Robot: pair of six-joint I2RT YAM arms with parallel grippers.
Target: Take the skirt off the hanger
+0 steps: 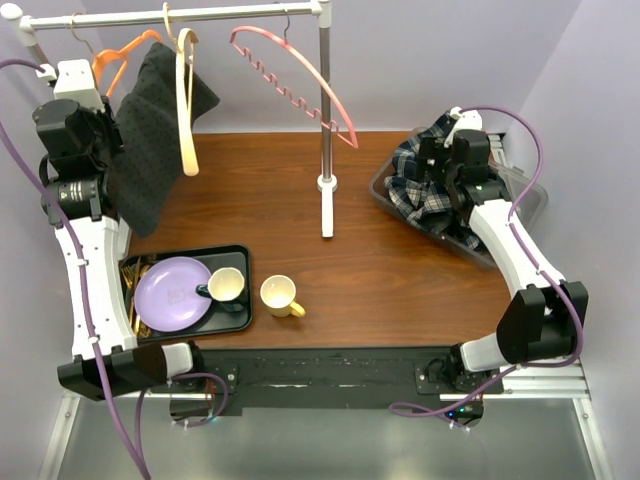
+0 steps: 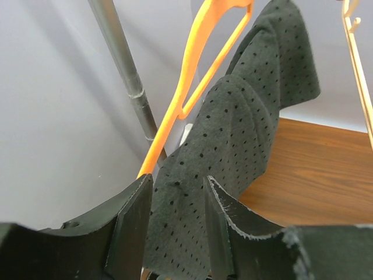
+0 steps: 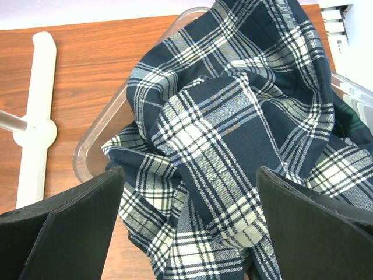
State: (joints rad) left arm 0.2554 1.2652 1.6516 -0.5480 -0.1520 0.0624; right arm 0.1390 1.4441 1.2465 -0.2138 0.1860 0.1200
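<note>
The skirt [image 1: 150,140], dark grey with small black dots, hangs from an orange hanger [image 1: 115,62] at the rail's left end. My left gripper [image 1: 108,150] is at the skirt's left edge. In the left wrist view the skirt [image 2: 233,128] drapes down off the orange hanger [image 2: 192,64] and a fold of it lies between the left gripper's [image 2: 176,184] two fingers, which stand partly apart and do not pinch it flat. My right gripper [image 3: 189,175] is wide open over a navy plaid garment [image 3: 233,116], holding nothing.
A rail [image 1: 180,15] on a pole [image 1: 325,120] also carries a cream hanger [image 1: 186,100] and a pink hanger [image 1: 300,90]. The plaid garment lies in a clear bin [image 1: 530,200] at the right. A black tray [image 1: 240,250] holds a purple plate [image 1: 172,292] and a mug [image 1: 226,285]; another mug [image 1: 280,296] stands beside it.
</note>
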